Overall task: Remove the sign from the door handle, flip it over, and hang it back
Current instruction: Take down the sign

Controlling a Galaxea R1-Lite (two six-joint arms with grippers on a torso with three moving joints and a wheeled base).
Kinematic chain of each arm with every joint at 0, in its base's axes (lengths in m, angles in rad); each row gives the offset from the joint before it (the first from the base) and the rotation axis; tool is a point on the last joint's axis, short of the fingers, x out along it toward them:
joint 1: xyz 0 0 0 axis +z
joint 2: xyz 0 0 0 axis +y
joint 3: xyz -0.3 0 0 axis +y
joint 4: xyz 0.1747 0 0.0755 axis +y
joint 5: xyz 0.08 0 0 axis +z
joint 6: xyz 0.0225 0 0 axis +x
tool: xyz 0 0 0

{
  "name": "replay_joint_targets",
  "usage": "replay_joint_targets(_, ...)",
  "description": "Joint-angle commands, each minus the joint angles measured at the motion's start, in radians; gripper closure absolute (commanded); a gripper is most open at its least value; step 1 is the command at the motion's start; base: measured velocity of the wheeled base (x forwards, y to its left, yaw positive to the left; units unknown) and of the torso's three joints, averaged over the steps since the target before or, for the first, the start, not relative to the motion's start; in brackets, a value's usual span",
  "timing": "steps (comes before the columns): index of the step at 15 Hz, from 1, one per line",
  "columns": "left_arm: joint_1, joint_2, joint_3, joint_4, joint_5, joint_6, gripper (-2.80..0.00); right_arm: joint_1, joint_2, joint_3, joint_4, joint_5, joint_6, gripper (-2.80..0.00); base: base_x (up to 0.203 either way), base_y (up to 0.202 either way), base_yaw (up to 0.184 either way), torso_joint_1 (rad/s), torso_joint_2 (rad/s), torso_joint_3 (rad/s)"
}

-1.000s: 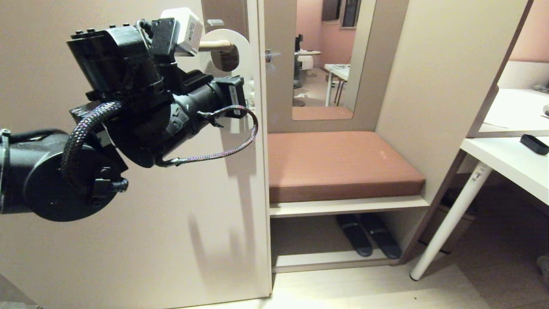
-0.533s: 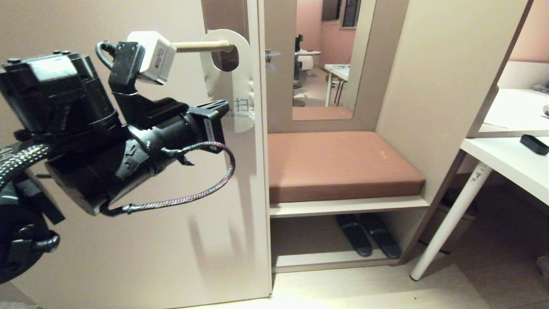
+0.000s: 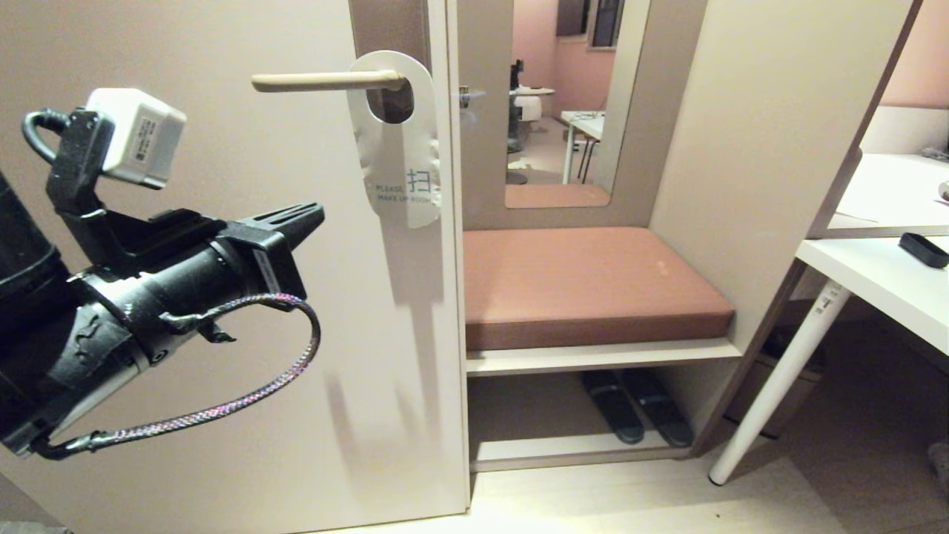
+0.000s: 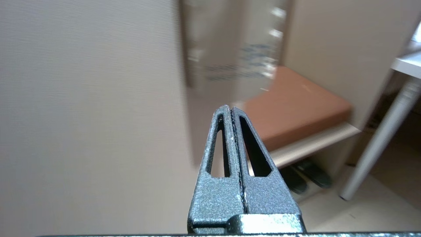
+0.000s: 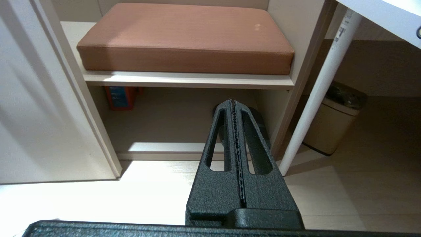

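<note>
The sign [image 3: 404, 174] hangs on the door handle [image 3: 319, 81] by its round hole, white side out with "PLEASE MAKE UP ROOM" near its lower end. It is close to the brownish backplate [image 3: 389, 26]. My left gripper [image 3: 315, 214] is shut and holds nothing, to the left of the sign's lower end, apart from it. In the left wrist view the left gripper [image 4: 229, 110] points toward the door and a blurred sign [image 4: 243, 62]. My right gripper [image 5: 233, 100] is shut and empty, hanging low over the floor.
A bench alcove with a brown cushion [image 3: 586, 285] stands right of the door edge [image 3: 451, 297], dark slippers [image 3: 634, 404] beneath it. A white table [image 3: 882, 278] with a slanted leg [image 3: 778, 382] is at the right, a bin [image 5: 335, 117] beside it.
My left arm has drawn back down and to the left, away from the handle and sign. The sign stays hanging on the handle, now fully uncovered.
</note>
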Motion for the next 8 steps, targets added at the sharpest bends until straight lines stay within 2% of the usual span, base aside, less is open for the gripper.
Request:
replay_joint_targets(1,0.028,-0.033,0.007,-0.003,0.0,0.003,0.0,0.0,0.001,0.0,0.001,0.0,-0.001,0.0,0.0,0.0,0.0,0.0,0.0,0.0)
replay_joint_targets(4,0.033,-0.049,0.021,-0.003,0.002,0.012,0.0,0.0,0.001,-0.001,0.001,0.0,-0.001,0.0,0.0,0.0,0.0,0.0,0.0,0.0)
replay_joint_targets(8,0.034,-0.094,0.099,-0.005,0.002,0.02,0.0,0.0,0.001,0.0,0.001,0.0,-0.001,0.0,0.0,0.0,0.0,0.0,0.0,0.0)
